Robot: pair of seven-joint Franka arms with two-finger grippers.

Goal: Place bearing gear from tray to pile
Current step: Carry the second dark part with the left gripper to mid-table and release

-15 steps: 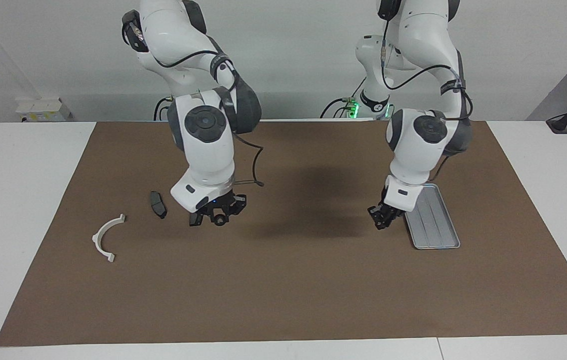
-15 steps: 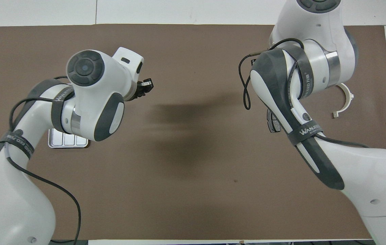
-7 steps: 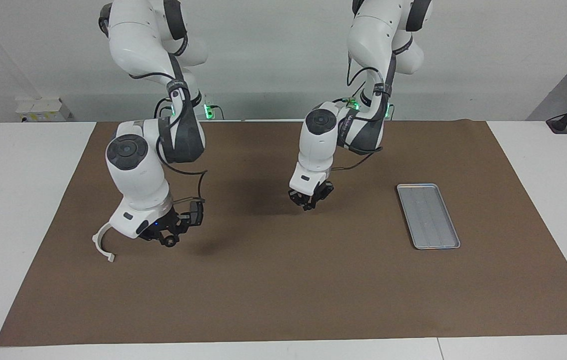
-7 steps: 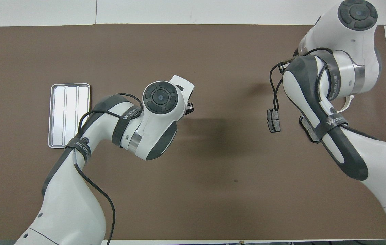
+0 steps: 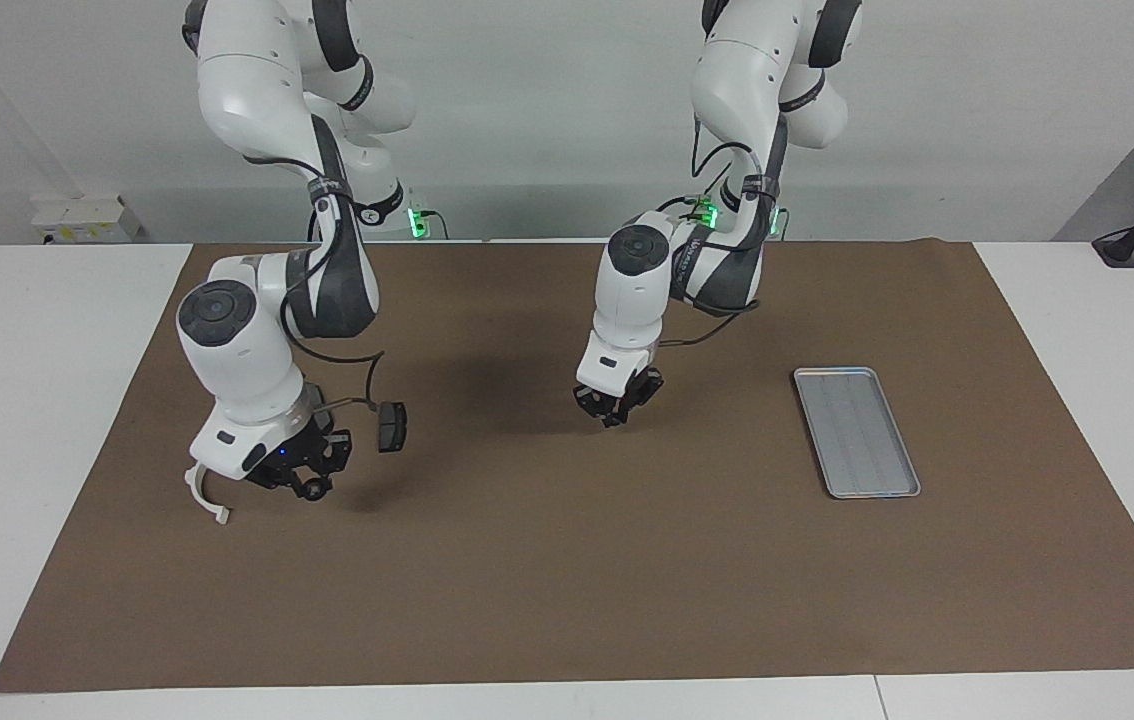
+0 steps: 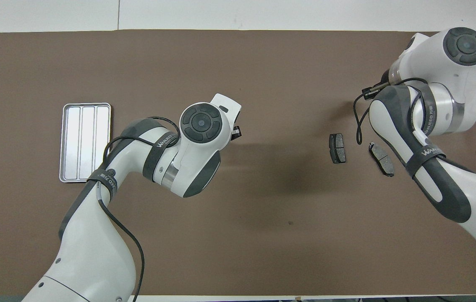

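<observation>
At the right arm's end of the table, right gripper [image 5: 305, 480] is low over the brown mat [image 5: 567, 580], just beside one end of the white half-ring bracket [image 5: 199, 493]; the wrist hides part of the bracket in the facing view. A small dark round part sits between its fingertips and reads as the bearing gear [image 5: 313, 490], fingers pinched on it. The shadow on the mat beside it says the gear is clear of the surface. The overhead view doesn't help, since the right arm's own links cover the gripper, gear and bracket. Pile around it: one dark brake-pad plate [image 5: 390, 427] lies flat on the mat, beside the gripper on the side toward the table's middle. The overhead view shows a second brake-pad plate [image 6: 381, 158] near the first, closer to the right arm's end and angled relative to it; the two are apart, not touching. In the facing view the second plate is hidden by the right wrist. Left gripper [image 5: 615, 405] hangs over bare mat around the table's middle, pointing down with fingertips a little apart, most likely holding something small; only its tip shows from overhead. Left arm is waiting. Tray [image 5: 857, 430] sits flat on the mat toward the left arm's end, long side running away from the robots and ridges visible, well apart from both grippers and from the pile. White table [image 5: 47, 400] shows around the mat edges.
</observation>
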